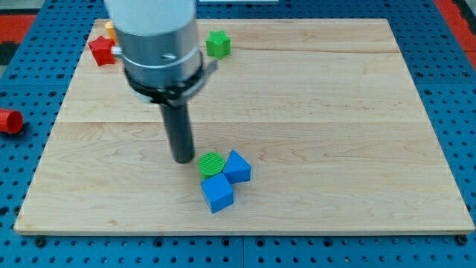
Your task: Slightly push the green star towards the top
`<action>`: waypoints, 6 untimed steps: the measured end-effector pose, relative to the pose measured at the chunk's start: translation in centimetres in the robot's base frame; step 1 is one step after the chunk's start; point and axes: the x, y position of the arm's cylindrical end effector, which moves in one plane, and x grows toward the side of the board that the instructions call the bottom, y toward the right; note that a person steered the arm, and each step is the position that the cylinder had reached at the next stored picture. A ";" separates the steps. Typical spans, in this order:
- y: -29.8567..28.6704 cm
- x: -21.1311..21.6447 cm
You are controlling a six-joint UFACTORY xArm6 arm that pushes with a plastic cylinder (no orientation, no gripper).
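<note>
Near the view's top, left of centre, the green star (218, 44) sits on the pale wooden tabletop (335, 112), a small chunky block with blunt points and a matte face. Further to the view's left a red star (101, 50) lies close to the board's corner, and a bit of a yellow block (110, 30) shows behind it, its shape mostly hidden by the arm. The tabletop is made of smooth planks with fine grain, lying on a blue pegboard (446, 45) dotted with holes. A red cylinder (10, 120) rests on the pegboard off the view's left edge.

The arm's grey metal housing (152, 45) narrows to a straight dark rod, and the tip (183, 160) stands just left of a green cylinder (211, 164) with a ribbed top, well apart from the green star. A blue cube and a blue triangular block press against that cylinder. The end effector has no parts to open or close, being a plain rod.
</note>
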 end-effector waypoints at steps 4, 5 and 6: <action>2.6 -23.4; 2.3 -27.3; 5.6 -29.9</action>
